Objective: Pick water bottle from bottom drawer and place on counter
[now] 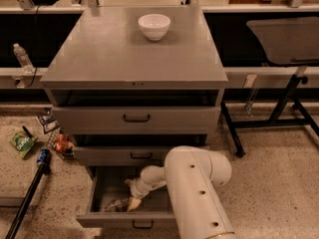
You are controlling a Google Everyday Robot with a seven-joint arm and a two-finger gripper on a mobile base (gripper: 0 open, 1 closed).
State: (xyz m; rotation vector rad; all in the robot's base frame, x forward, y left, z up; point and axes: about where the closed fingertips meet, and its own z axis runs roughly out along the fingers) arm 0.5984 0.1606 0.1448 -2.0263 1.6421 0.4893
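Note:
The bottom drawer (124,220) of the grey cabinet is pulled open. The water bottle (114,204) lies on its side inside it, towards the front left, with a dark label band. My gripper (133,202) is down inside the drawer, right beside the bottle's right end; I cannot tell whether it touches it. My white arm (194,188) reaches in from the front right and hides the drawer's right part. The counter (99,54) is the cabinet's flat grey top.
A white bowl (154,26) stands at the back of the counter. The two upper drawers (136,118) are slightly open. Another clear bottle (22,57) stands on the left ledge. Snack packets (22,143) and a dark pole (30,193) lie on the floor left. A dark table frame (284,98) stands right.

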